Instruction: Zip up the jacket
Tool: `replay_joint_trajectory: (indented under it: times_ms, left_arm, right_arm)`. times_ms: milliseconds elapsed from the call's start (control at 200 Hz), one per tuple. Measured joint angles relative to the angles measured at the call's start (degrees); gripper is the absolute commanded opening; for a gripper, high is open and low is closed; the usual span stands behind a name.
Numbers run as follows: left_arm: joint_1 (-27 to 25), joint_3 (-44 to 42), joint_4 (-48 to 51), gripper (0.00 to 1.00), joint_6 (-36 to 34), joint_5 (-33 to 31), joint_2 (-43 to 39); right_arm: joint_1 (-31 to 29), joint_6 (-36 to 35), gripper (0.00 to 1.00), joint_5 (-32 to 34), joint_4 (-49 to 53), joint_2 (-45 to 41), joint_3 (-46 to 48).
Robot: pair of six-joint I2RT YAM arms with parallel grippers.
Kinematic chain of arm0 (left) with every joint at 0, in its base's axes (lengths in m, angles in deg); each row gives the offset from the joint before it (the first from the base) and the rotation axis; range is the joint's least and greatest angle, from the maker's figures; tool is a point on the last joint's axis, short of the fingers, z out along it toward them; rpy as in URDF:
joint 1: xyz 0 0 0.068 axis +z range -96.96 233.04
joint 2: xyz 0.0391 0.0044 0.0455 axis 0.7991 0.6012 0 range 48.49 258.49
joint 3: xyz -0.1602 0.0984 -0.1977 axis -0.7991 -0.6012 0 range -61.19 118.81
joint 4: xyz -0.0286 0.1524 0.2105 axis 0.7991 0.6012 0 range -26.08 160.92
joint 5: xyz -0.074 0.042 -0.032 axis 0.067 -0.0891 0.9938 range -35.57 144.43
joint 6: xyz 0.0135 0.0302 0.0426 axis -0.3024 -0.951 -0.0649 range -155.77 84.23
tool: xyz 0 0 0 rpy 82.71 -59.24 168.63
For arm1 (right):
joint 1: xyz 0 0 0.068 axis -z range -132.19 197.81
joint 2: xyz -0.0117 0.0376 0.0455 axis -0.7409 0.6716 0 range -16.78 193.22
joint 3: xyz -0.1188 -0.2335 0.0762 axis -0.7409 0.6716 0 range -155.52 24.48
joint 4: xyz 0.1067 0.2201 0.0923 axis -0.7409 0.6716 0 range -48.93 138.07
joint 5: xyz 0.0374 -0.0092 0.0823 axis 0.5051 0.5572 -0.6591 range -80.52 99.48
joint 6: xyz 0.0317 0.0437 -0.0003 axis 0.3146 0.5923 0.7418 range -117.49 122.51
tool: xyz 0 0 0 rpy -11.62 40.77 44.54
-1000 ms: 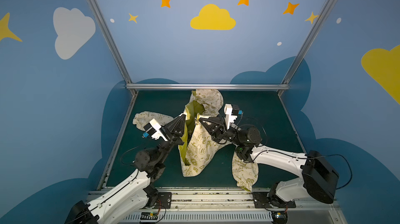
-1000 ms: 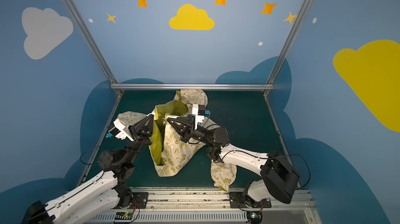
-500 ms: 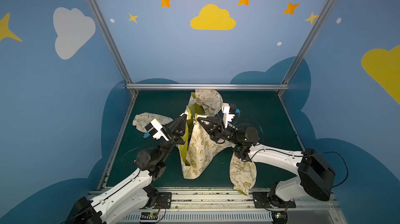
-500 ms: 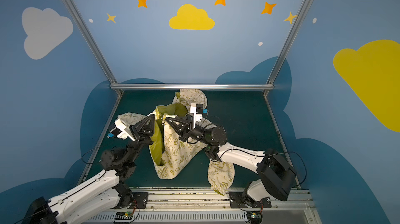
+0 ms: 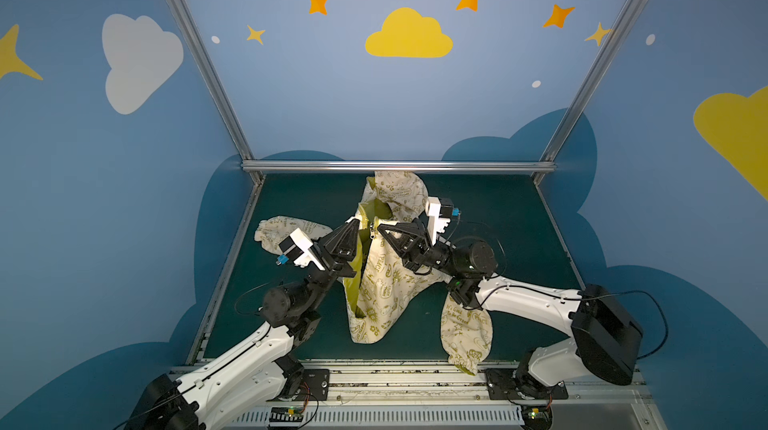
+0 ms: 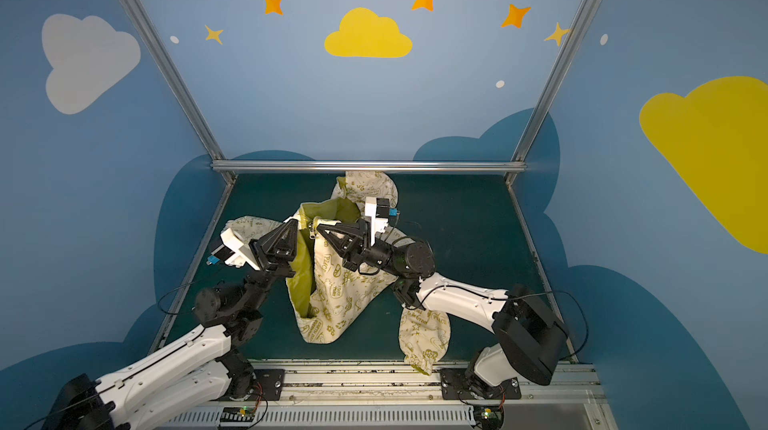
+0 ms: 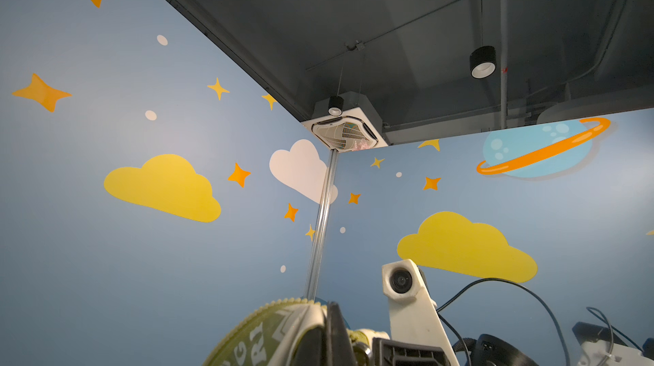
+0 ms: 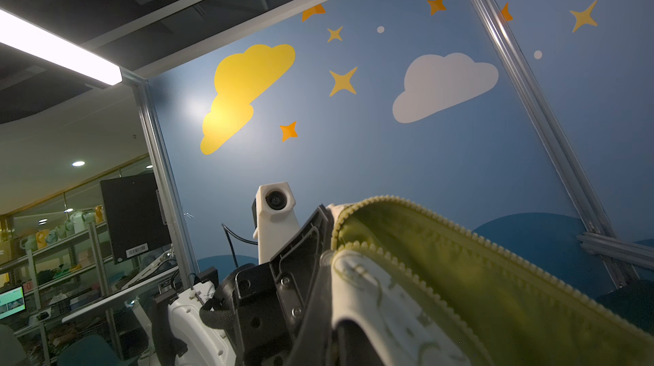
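The jacket (image 5: 384, 282) hangs up off the middle of the dark green table (image 5: 498, 207), held at its open front. The left gripper (image 5: 354, 223) comes in from 8 o'clock with its jaws clamped tight on one zipper edge. The right gripper (image 5: 380, 227) reaches in from 4 o'clock, its jaws likewise closed on the facing edge. The two tips sit just beside each other, up near the collar. Between them the front gapes, showing olive lining (image 6: 301, 270) running down toward 6 o'clock, where the hem droops low. The hood (image 5: 399, 191) lies back at 12 o'clock by the rear rail (image 5: 316, 166). One sleeve (image 5: 274, 234) trails off at 10 o'clock behind the left gripper, and the other sleeve (image 5: 465, 336) passes under the right arm (image 5: 523, 303) to 5 o'clock, its cuff at the front rail (image 5: 395, 369). In the right wrist view the zipper teeth (image 8: 389, 199) on both edges stand apart, unjoined, with green lining between them
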Motion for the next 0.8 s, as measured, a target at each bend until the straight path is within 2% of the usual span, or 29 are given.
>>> replay_joint_trajectory:
  times_ms: [796]
  left_arm:
    - [0.0, 0.0, -1.3, 0.03, 0.2, 0.0, 1.4]
  right_arm:
    - [-0.5, 0.0, 0.0, 0.0, 0.3, 0.0, -0.2]
